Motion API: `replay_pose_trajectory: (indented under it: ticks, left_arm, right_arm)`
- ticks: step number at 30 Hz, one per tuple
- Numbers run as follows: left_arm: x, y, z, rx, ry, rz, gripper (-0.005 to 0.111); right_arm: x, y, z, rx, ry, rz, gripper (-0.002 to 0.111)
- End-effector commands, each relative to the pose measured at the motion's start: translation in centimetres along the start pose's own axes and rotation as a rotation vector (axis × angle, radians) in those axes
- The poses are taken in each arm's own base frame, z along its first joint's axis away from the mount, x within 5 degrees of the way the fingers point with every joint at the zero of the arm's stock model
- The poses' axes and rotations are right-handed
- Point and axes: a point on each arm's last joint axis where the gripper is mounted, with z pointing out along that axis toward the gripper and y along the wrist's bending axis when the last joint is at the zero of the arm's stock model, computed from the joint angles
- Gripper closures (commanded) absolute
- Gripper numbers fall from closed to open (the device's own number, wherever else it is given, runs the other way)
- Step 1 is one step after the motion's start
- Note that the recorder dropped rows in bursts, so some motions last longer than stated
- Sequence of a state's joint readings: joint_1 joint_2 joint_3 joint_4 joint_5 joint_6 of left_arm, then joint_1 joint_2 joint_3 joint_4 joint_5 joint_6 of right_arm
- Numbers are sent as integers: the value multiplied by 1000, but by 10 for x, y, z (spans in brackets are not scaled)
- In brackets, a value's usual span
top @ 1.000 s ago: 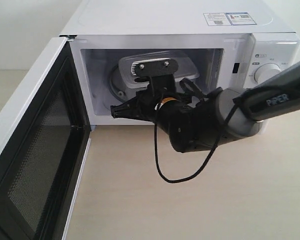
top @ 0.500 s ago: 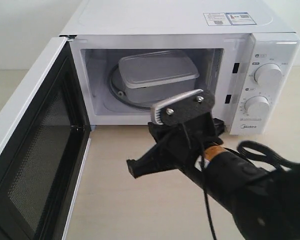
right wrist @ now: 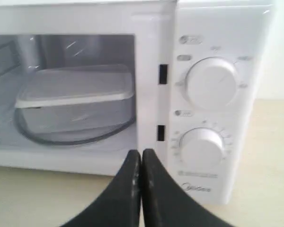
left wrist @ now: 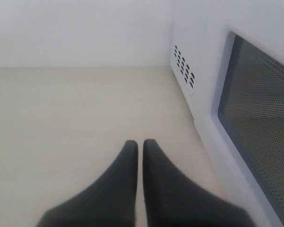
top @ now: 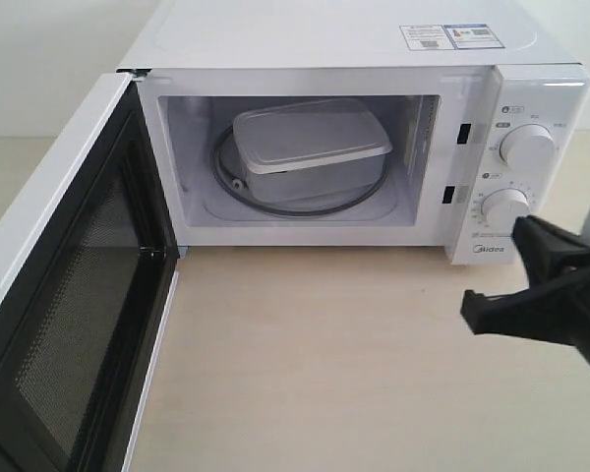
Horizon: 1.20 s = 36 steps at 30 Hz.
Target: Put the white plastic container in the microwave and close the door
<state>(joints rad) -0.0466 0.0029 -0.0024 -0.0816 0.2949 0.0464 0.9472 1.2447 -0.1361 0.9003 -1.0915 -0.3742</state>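
White and nearly done: finds the white plastic container (top: 310,147) inside the microwave (top: 324,39), left gripper (left wrist: 140,144) and right gripper (right wrist: 141,153) pinched together, empty, and the door (top: 49,246) at near left wide open, awaiting closing.

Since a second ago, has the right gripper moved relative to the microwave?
Yes. The right gripper has backed out of the microwave cavity, toward the right of the exterior view, and now sits below the lower knob.

door (top: 74,295) cut off at lower left edge; top stickers (top: 450,36) unreadable.
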Motion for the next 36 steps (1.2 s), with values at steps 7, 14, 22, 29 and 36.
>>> replay_pose_trajectory:
  ticks: [7, 14, 22, 29, 36]
  left_arm:
    - [1, 0, 0, 0, 0, -3, 102]
    - [1, 0, 0, 0, 0, -3, 102]
    - [1, 0, 0, 0, 0, -3, 102]
    - [-4, 0, 0, -3, -51, -3, 102]
    - [-52, 3, -17, -33, -620, -2, 102]
  right_arm:
    - [-19, -28, -14, 194, -67, -105, 108]
    - [-17, -25, -14, 171, -41, -102, 108]
    - [-16, -25, -14, 161, -28, -102, 108]
    - [-16, -25, -14, 161, -29, -100, 108]
    - [-16, -25, -14, 161, -29, -100, 108]
